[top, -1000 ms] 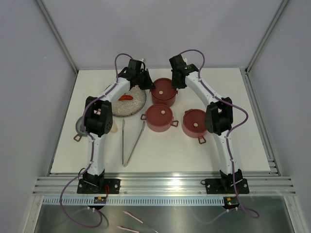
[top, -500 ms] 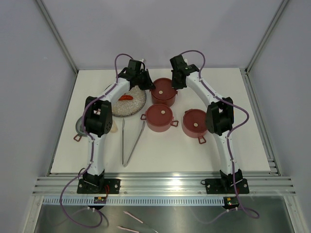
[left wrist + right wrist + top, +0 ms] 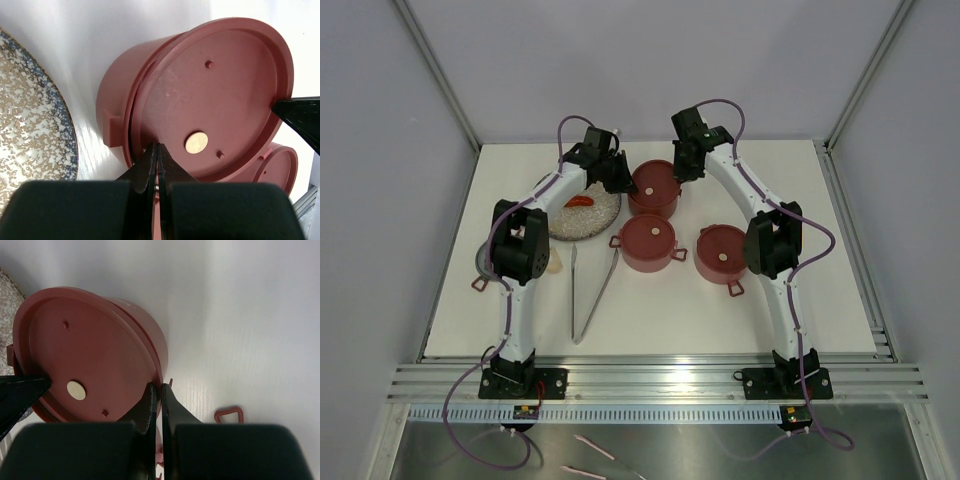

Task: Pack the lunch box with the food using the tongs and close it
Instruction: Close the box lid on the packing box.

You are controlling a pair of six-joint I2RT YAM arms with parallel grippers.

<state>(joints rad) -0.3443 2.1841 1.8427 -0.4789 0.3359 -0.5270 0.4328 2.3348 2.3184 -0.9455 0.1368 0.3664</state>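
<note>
The lunch box shows as three dark-red lidded tiers: back [image 3: 655, 188], middle [image 3: 650, 242] and right [image 3: 722, 252]. My left gripper [image 3: 623, 183] [image 3: 157, 146] is shut, its tips against the left rim of the back tier's lid [image 3: 215, 95]; whether it pinches the rim is hidden. My right gripper [image 3: 682, 175] [image 3: 160, 387] is shut on the right rim of that same lid [image 3: 90, 355]. A red piece of food [image 3: 580, 201] lies on the speckled plate [image 3: 590, 222]. The tongs [image 3: 592, 290] lie on the table, held by neither gripper.
A grey round piece with a red loop handle [image 3: 483, 264] sits at the left edge, half under the left arm, with a pale bit [image 3: 553, 263] beside it. Another tier's red loop handle [image 3: 229, 414] lies close to the right gripper. The plate [image 3: 30, 115] borders the back tier.
The right wrist has shifted a little toward the back at the back tier's rim. The left wrist has edged slightly toward the front. The back tier has shifted slightly left; the other tiers, plate and tongs stay put.
</note>
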